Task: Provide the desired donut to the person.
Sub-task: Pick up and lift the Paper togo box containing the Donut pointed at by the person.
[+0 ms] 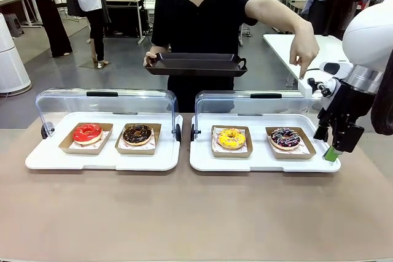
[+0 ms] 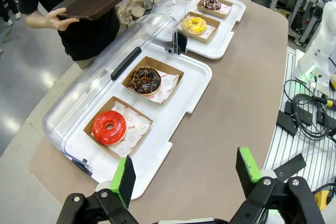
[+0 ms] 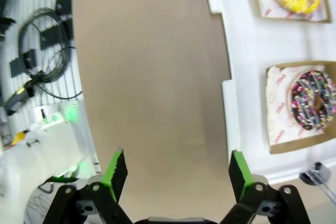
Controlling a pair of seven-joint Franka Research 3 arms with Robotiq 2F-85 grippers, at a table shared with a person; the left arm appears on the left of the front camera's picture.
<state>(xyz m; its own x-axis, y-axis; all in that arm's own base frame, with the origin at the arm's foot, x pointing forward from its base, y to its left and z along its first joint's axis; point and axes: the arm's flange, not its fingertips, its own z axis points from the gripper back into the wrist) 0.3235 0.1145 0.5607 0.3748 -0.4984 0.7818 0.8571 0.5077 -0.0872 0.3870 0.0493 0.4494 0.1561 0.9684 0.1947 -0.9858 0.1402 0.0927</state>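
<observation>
Your right gripper (image 1: 334, 149) hangs released beside the sprinkled donut (image 1: 285, 137); left gripper (image 2: 184, 177) gapes empty too. The person's hand (image 1: 305, 50) points down. Nothing lifted yet, and the tray (image 1: 196, 64) is bare.

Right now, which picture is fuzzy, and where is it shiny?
Right wrist view: fuzzy all over, and the sprinkle donut looks smeared. Front view: sharp, with pale glare on the left lid. Left wrist view: sharp too, with bright streaks of light across the same lid.

Clear lids (image 1: 104, 104) up, blk cables (image 3: 22, 38).
</observation>
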